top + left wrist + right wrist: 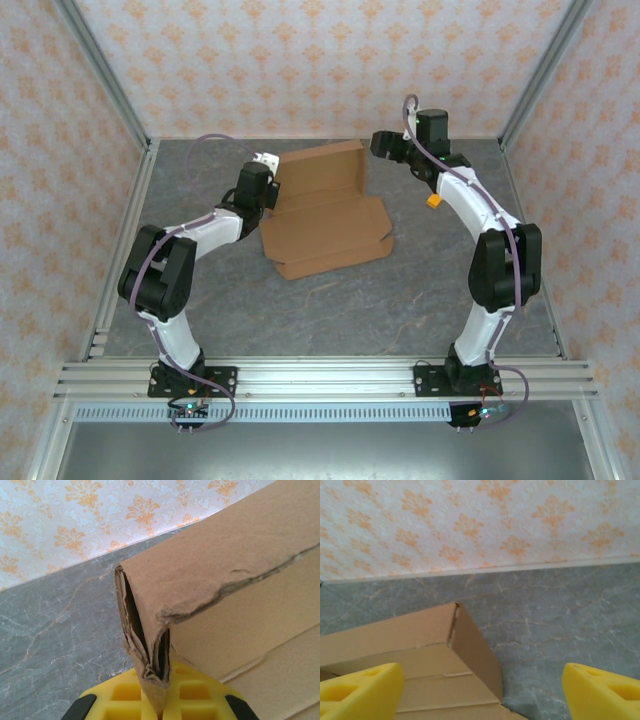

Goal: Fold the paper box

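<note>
Brown corrugated paper box [325, 215] lying on desk [430, 300] toward 12 o'clock, half folded. Left tool [159, 692] clenching its frayed corner at 10 o'clock; right tool [482, 690] gaping empty near 1 o'clock. Possibly risking tearing crushed corner if tugging unsupported.

Both arms reach forward, left claw [156, 700] pinched on the paper box [225, 555] corner, right claw [481, 692] spread wide.

top external: high above the near edge, looking down on the whole table [330, 310].
left wrist: very close at a corner of the paper box [225, 555], facing the wall [75, 515].
right wrist: near, above another corner, facing the wall.
shared: the paper box.
</note>
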